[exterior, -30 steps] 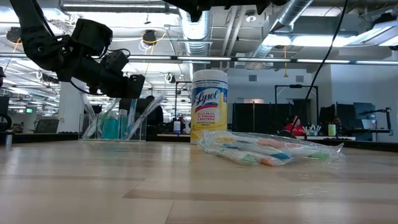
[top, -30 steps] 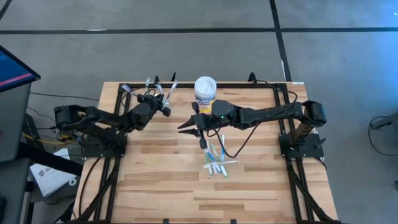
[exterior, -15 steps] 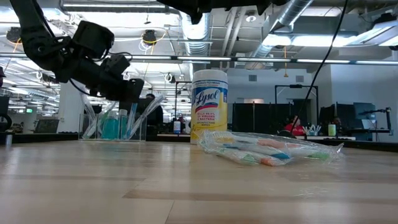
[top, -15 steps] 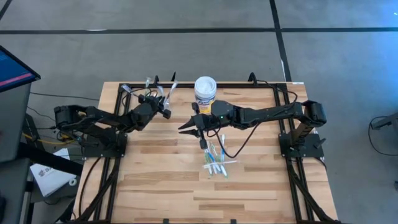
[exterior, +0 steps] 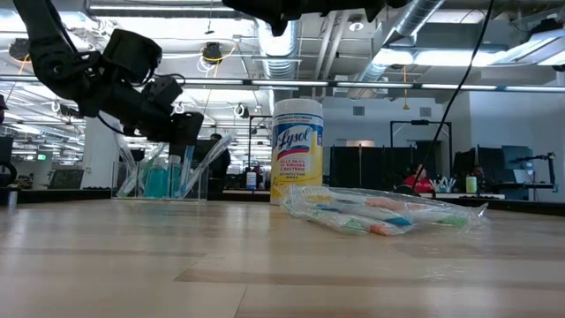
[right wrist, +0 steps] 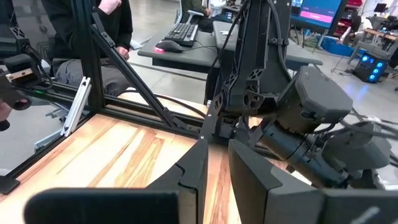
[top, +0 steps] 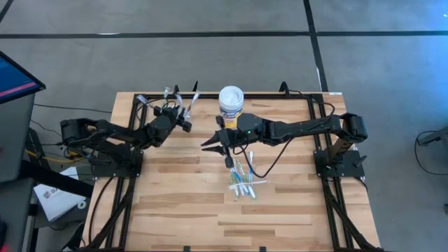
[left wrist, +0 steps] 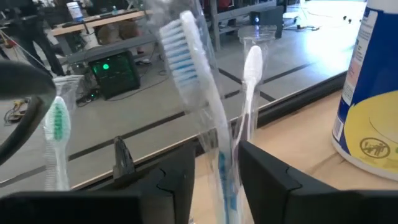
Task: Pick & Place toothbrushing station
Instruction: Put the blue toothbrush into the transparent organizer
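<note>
The left gripper (top: pixel 183 120), fingers parted around a blue-bristled toothbrush (left wrist: pixel 196 87), hovers beside the clear cup (exterior: pixel 169 177). The right gripper (top: pixel 212 145) waits narrowly open above the bagged toothbrushes (top: pixel 241 180) near the tub (top: pixel 230 103). Releasing well likely means letting the brush settle upright before backing away.

Two black jointed arms w/ black cables, green LED on right arm (top: pixel 250 130).

The high view looks straight down on the whole tabletop (top: pixel 175 203) and both arms. The low view sits at tabletop height, level, facing the room — both show the tub (top: pixel 230 102). Each wrist view peers forward, close, past its own fingers — the right one sees the left arm.
</note>
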